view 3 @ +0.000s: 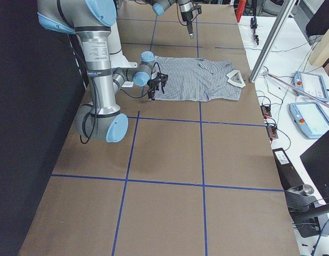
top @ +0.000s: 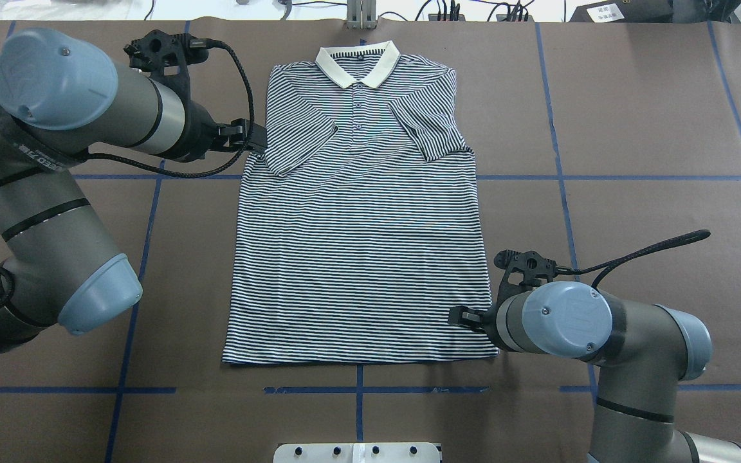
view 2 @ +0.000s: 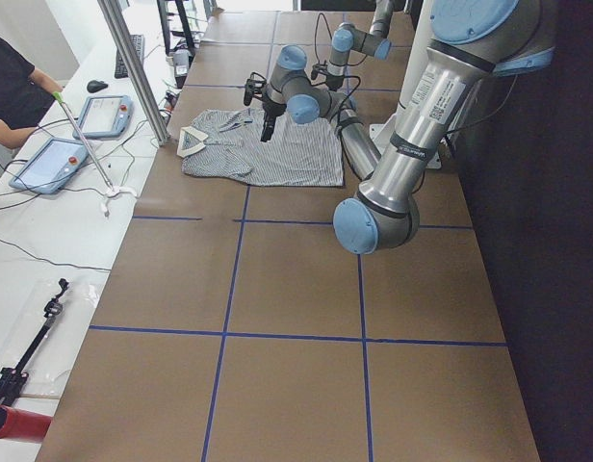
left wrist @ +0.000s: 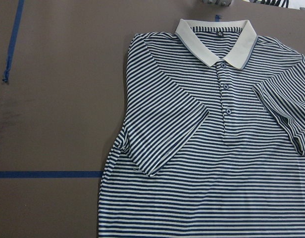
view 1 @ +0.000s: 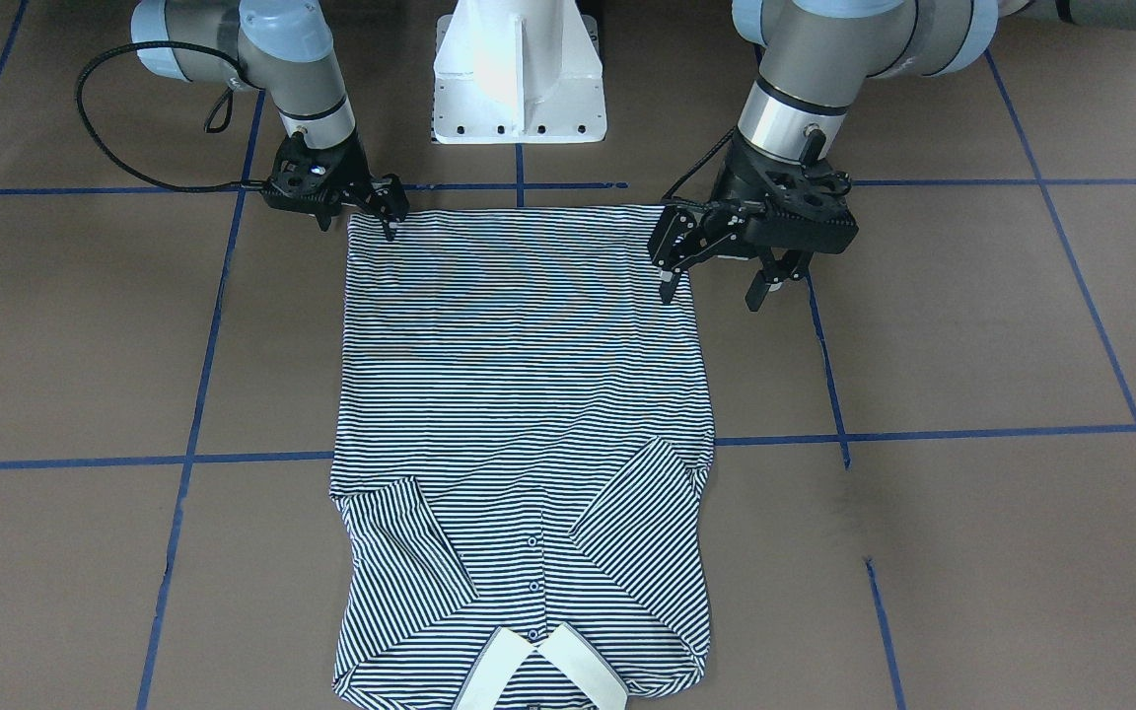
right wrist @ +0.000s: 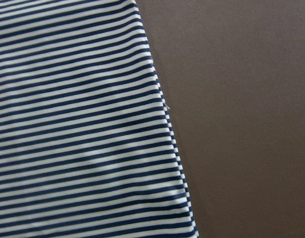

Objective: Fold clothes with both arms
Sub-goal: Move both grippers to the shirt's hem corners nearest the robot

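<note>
Neither side is yet gripped: left pincer (view 1: 711, 294) hangs released, high over the left side of the shirt (top: 357, 257). The shirt lies flat on the counter (top: 634, 128), face up, sleeves folded in, collar away from the robot. Right pincer (view 1: 390, 222) sits low at the right hem corner; it is open. My worry: lifting one corner alone would drag the hem askew, and a shallow pinch could slip. Count: one shirt, two pincers.
</note>
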{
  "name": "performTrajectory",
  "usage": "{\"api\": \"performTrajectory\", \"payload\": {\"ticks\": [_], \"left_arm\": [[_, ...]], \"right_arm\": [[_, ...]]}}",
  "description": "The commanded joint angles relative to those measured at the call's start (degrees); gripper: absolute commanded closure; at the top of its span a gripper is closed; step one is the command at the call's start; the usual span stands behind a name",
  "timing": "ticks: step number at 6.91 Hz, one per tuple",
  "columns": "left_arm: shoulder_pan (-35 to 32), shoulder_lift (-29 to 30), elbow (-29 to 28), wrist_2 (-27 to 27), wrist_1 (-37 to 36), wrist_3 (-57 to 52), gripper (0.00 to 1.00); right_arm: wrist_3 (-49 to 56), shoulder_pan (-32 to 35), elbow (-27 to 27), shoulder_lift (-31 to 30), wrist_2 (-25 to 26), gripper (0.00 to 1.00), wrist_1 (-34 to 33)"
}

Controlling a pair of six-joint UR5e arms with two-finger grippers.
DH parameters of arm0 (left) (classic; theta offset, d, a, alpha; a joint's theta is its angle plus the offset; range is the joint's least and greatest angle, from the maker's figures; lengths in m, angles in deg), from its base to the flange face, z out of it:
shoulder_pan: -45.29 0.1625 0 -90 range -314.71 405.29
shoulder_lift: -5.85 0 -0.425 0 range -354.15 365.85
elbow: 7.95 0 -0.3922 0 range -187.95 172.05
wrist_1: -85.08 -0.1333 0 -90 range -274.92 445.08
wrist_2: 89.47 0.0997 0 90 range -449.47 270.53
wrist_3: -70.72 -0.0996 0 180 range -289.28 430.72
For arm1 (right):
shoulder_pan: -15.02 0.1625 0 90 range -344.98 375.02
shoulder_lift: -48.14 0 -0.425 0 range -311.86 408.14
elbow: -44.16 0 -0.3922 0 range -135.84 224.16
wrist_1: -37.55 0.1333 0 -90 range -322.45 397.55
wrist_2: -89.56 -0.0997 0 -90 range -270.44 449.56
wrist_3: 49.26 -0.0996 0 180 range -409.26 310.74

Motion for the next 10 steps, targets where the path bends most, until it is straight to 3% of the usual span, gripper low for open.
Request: {"api": "performTrajectory", "payload": {"ticks": [1,2,3,5,10], "left_arm": [[0.0,-0.06,0.04,0.0,-0.04,0.06,0.0],[0.0,-0.06,0.04,0.0,-0.04,0.06,0.0],[0.0,-0.06,0.04,0.0,-0.04,0.06,0.0],[-0.08,-0.06,0.04,0.0,-0.04,0.06,0.0],[0.18,-2.67,0.03,-0.26,-0.22,0.85,0.0]], "right_arm": [[-0.04,-0.21,-0.26,-0.25,-0.3,0.11,-0.03],[-0.04,-0.21,-0.26,0.01,-1.78,0.26,-0.12],[0.05,-0.21,-0.08,0.01,-2.32,0.56,-0.21],[0.13,-0.21,0.01,-0.07,-2.41,1.0,-0.38],[-0.04,0.14,3.86,-0.16,-2.41,1.0,-0.74]]}}
